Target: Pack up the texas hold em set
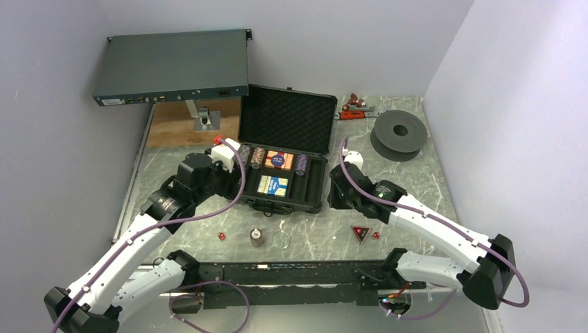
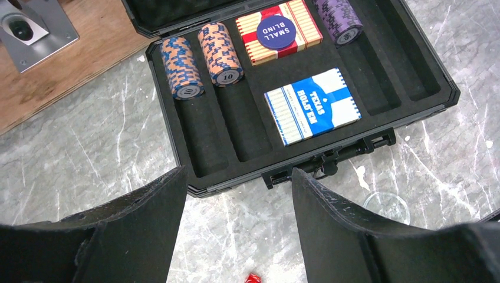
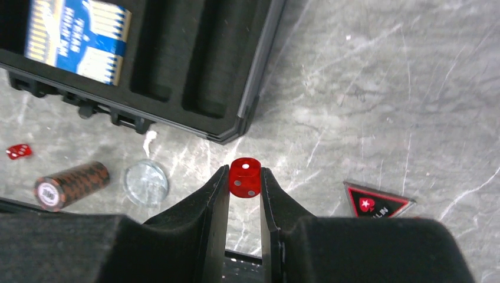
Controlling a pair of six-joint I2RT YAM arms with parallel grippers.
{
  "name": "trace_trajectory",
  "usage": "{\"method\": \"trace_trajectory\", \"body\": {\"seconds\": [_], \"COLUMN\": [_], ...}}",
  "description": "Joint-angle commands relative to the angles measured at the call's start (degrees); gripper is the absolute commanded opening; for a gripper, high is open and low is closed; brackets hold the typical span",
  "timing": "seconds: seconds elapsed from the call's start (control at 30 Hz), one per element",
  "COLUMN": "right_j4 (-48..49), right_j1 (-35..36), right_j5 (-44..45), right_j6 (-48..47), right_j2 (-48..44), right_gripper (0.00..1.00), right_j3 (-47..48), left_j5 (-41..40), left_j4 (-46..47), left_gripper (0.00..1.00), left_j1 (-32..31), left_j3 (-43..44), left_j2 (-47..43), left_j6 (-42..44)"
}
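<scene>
The open case [image 2: 250, 132] sits on the marble surface [image 3: 383, 88]. Its foam slots hold a blue-orange chip stack [image 2: 181, 68], a peach chip stack [image 2: 219, 54], a purple chip stack [image 2: 339, 20], a red deck [image 2: 306, 35] topped by a "small blind" button [image 2: 275, 31], and a blue deck [image 2: 312, 106]. The right jaws are clenched on a red die [image 3: 244, 177] just off the case's near right corner. The left jaws stand released, grasping nothing, by its left front corner

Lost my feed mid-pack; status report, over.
Left gripper open, empty, near case front. Right gripper shut on red die, by case corner. Chip stack, second die, triangular marker loose on table. Case lid open, nothing blocking.
</scene>
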Motion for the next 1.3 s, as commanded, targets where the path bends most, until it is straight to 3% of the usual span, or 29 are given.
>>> {"method": "trace_trajectory", "body": {"seconds": [0.0,0.27,0.73,1.27], "right_j4": [3.2,8.7,7.6,11.0], "right_j1": [0.2,0.1,-3.3,-15.3], "right_j5": [3.5,4.7,7.0,-6.1], "right_j6": [-4.9,-8.5,-7.6,-12.0], "right_j2": [0.4,5.0,22.1,36.1], "right_gripper": [0.0,0.0,0.0,0.0], "right_j3": [6.0,11.2,23.8,27.5], "left_j5": [-1.7,-5.4,-10.1,-12.3], "left_j4": [0.0,0.3,1.0,1.1], "left_gripper": [0.7,0.72,0.72,0.72], "left_j1": [-0.1,-0.2,-0.2,-0.2], "left_j3": [2.1,1.6,1.1,0.7], "left_j2": [-1.6,-3.6,-6.4,-6.2], "left_j6": [0.4,0.4,0.4,0.4]}}
